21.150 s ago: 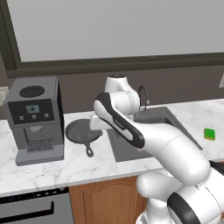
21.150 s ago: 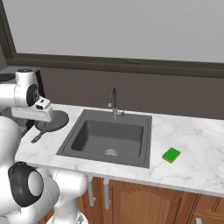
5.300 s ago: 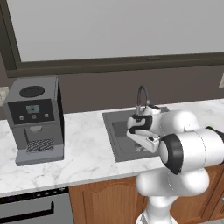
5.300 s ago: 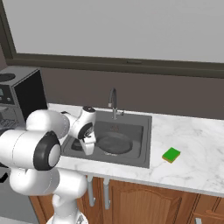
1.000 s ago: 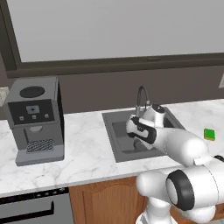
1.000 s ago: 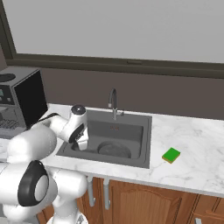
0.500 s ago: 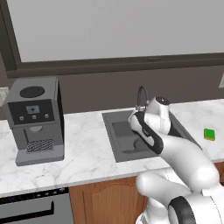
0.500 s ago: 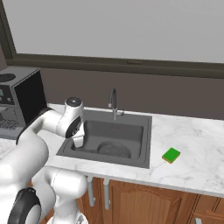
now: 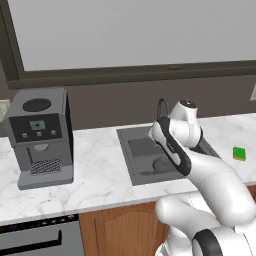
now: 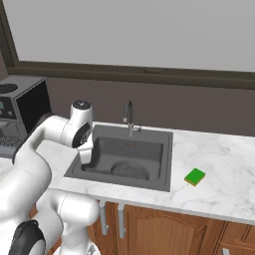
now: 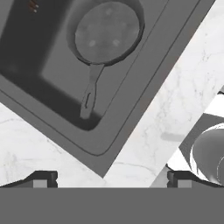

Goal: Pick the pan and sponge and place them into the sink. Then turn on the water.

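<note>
The pan (image 11: 107,33), a round dark grey skillet, lies flat on the floor of the sink (image 11: 43,57), its looped handle (image 11: 89,94) pointing toward the near corner. From the right base view the pan (image 10: 130,170) sits in the front half of the sink (image 10: 127,147). My gripper (image 10: 85,155) hangs over the sink's left rim, above the pan and apart from it. In the hand view the gripper (image 11: 111,179) is open and holds nothing. The green sponge (image 10: 194,176) lies on the counter right of the sink; the left base view shows the sponge (image 9: 239,153) there too. No water runs from the faucet (image 10: 129,117).
A grey coffee machine (image 9: 42,135) stands on the white marble counter (image 9: 100,170) left of the sink (image 9: 140,150). A dark backsplash and a window run behind. Wooden cabinet doors (image 10: 164,229) hang below the counter edge.
My hand has lifted out of the sink and drawn back toward its left rim, jaws still open. The pan stays where it lay in the basin. The sponge has not moved.
</note>
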### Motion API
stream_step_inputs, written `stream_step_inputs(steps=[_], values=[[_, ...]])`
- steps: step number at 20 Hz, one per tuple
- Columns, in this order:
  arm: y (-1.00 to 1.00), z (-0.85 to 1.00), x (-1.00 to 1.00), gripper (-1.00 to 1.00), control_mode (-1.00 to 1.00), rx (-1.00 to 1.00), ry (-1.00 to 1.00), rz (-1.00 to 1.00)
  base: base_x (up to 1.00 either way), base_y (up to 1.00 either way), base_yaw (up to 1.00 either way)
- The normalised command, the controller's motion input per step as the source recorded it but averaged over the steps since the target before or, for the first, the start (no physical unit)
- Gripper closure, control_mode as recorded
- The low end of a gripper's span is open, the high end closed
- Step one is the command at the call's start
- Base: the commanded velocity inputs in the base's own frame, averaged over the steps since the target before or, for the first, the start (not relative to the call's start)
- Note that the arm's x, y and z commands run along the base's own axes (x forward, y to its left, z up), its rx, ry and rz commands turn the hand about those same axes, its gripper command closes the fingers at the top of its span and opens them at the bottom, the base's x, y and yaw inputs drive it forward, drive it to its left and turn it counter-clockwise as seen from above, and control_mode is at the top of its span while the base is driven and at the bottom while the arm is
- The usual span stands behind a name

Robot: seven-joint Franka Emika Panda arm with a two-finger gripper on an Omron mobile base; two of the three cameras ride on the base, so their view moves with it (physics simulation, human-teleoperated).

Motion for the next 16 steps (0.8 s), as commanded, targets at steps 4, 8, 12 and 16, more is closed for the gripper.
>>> stream_step_inputs(steps=[4, 8, 12, 16], values=[[-0.13, 0.31, -0.12, -1.0, -1.0, 0.0, 0.13, 0.01, 0.0, 0.0, 0.0], [-0.16, 0.34, -0.1, -1.0, -1.0, -0.02, 0.12, 0.03, 0.0, 0.0, 0.0], [-0.19, 0.36, -0.12, -1.0, -1.0, -0.06, 0.05, 0.08, 0.0, 0.0, 0.0], [-0.16, 0.21, -0.18, -1.0, -1.0, -0.09, 0.0, 0.14, 0.0, 0.0, 0.0]])
